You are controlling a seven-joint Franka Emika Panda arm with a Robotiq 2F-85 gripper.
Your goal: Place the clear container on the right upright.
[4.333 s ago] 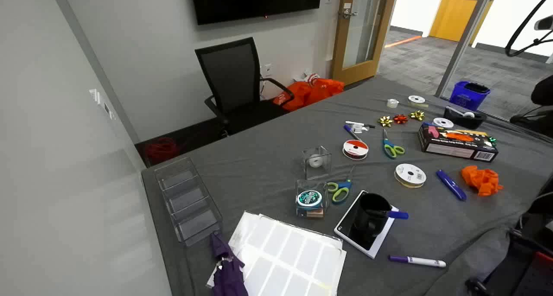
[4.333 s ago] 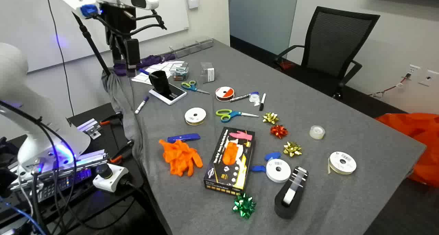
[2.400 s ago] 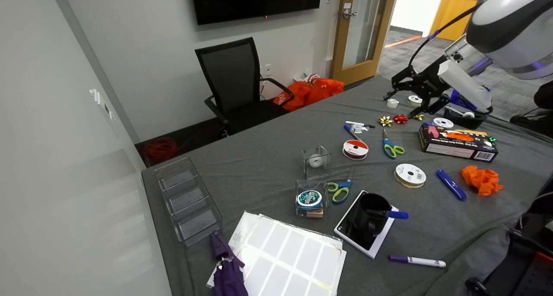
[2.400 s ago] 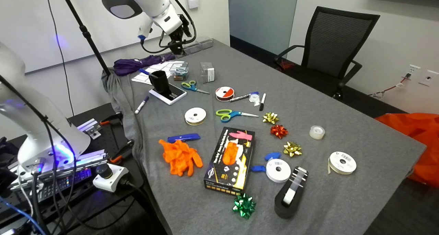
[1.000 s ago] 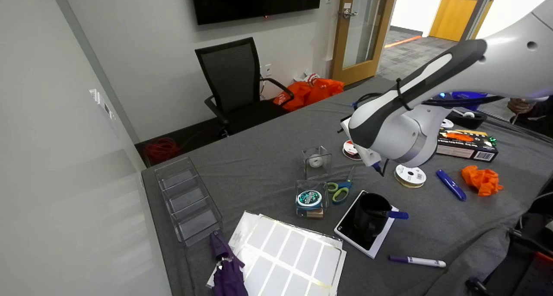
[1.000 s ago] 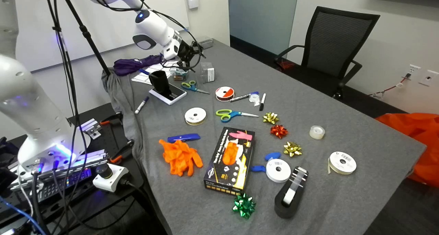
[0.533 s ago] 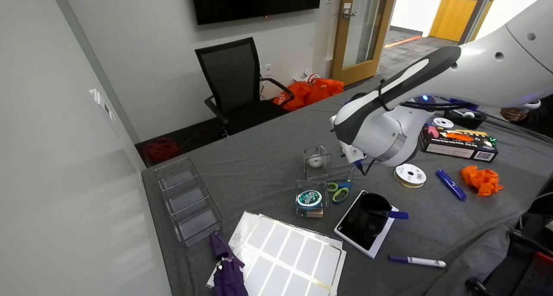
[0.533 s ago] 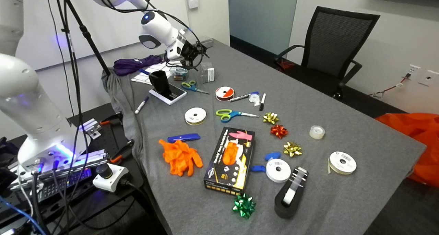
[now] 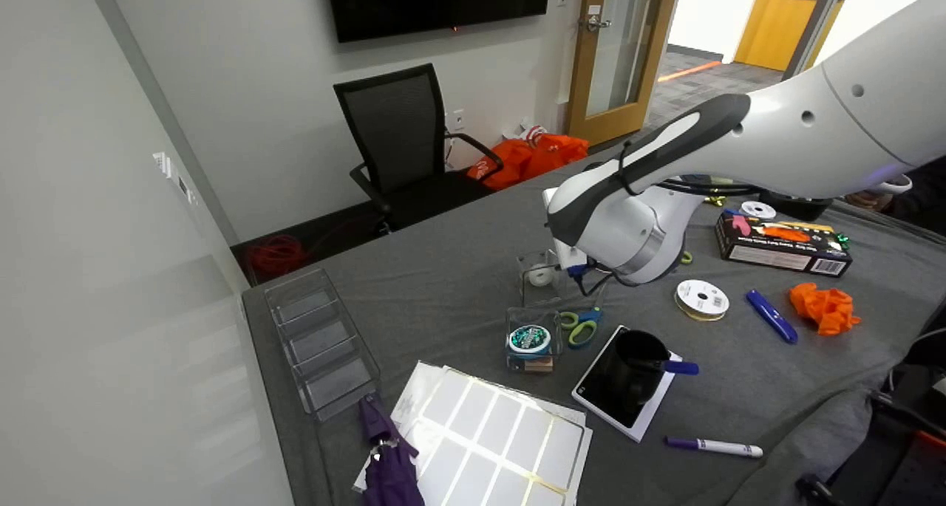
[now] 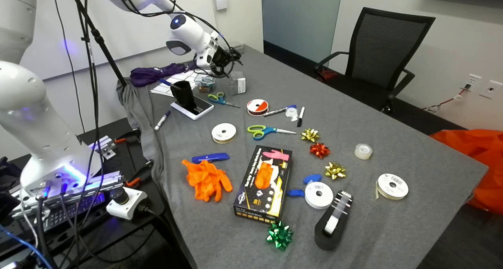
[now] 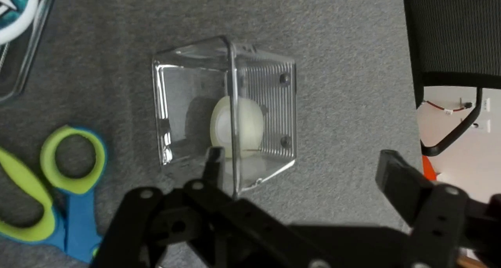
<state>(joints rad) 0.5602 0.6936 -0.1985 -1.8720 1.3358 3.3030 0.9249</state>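
- Clear container (image 11: 276, 111) lies on its side on the counter (image 11: 344, 103), near the centre of the wrist view, ribbed face toward the right.
- Tape roll (image 11: 251, 123) sits inside it.
- Hand (image 11: 303, 166) is spread wide at the bottom, holding nothing; one finger overlaps the container, but I cannot tell whether they touch.
- Scissors (image 11: 80, 209) lie at lower left.

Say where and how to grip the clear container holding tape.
Grip the clear container by its uppermost edge, probably from above: it seems tipped on its side, and the open claw appears to straddle that edge in the wrist view.
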